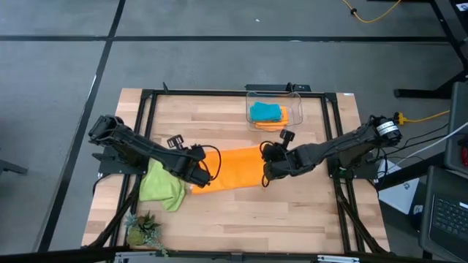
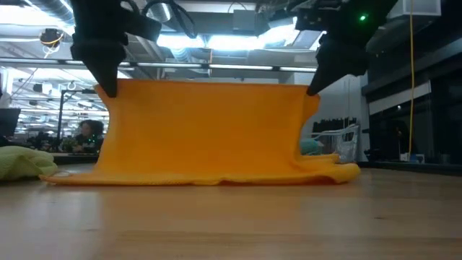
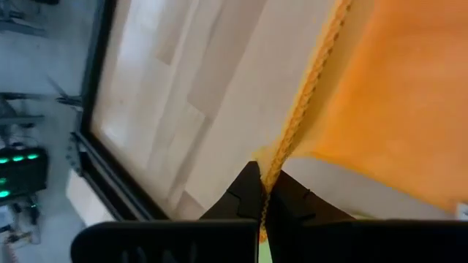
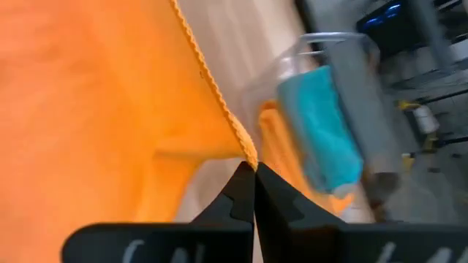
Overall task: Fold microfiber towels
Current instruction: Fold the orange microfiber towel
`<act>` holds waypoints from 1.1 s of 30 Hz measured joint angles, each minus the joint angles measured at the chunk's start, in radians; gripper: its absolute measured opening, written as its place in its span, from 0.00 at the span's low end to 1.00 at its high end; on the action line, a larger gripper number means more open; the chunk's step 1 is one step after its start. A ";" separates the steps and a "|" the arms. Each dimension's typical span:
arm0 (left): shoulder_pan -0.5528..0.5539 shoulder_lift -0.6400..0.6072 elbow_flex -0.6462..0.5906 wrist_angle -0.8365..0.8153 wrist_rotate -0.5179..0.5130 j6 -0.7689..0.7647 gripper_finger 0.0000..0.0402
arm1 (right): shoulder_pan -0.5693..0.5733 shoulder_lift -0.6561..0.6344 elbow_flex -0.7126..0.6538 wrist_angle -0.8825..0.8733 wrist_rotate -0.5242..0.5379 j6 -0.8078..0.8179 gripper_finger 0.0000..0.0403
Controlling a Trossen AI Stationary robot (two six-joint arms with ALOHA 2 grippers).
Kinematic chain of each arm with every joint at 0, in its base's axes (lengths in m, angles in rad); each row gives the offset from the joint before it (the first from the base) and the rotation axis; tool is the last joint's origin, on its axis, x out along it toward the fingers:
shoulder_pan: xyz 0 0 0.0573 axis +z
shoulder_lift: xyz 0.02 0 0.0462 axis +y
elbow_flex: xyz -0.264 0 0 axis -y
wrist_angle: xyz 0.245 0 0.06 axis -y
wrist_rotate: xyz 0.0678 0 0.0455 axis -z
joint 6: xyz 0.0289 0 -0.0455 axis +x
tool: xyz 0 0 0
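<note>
Across a pale wooden table (image 1: pixel 292 204) framed by black rails, set on a grey floor with dark seams, a yellow cable trailing off at the right edge. Beyond the far edge, seen low: a long workshop hall under bright ceiling strips, with a person seated far off at the left. At the near left corner, a small green plant (image 1: pixel 143 231). At the back, right of centre, a clear plastic bin (image 1: pixel 296 98) holding a turquoise towel (image 1: pixel 265 112) stacked on an orange one (image 4: pixel 274 139). Beside the left arm, a lime green towel (image 1: pixel 162 185), crumpled in a heap on the wood. Centre stage, the big orange towel (image 1: pixel 234 169): lifted by its two top corners, hanging like a curtain in the low view, bottom edge dragging on the table and spilling out flat toward the right. Left gripper (image 1: pixel 196 177) pinched tight on the towel's left corner, fingers (image 3: pixel 245 197) clamped together with the stitched hem running straight up from between them. Right gripper (image 1: pixel 268 173) likewise closed on the right corner, fingers (image 4: pixel 238 193) meeting right at the hem's tip, bin and turquoise towel just beyond. Both grippers well above the wood, at about the same height, towel stretched between them with its top edge nearly level, slight sag in the cloth near the right corner. Green heap just beside the left gripper, apart from the hanging cloth.
</note>
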 joint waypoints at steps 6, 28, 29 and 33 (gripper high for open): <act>-0.080 0.000 0.014 0.008 0.156 -0.044 0.00 | 0.070 -0.002 0.029 -0.040 -0.114 0.037 0.00; -0.373 -0.002 0.592 0.182 0.402 0.014 0.00 | 0.393 -0.004 0.714 -0.325 -0.495 0.232 0.00; -0.373 -0.002 0.609 0.155 0.382 0.020 0.00 | 0.395 -0.005 0.733 -0.360 -0.468 0.232 0.00; -0.358 -0.003 0.598 0.028 0.286 0.069 0.00 | 0.382 -0.005 0.731 -0.499 -0.368 0.246 0.00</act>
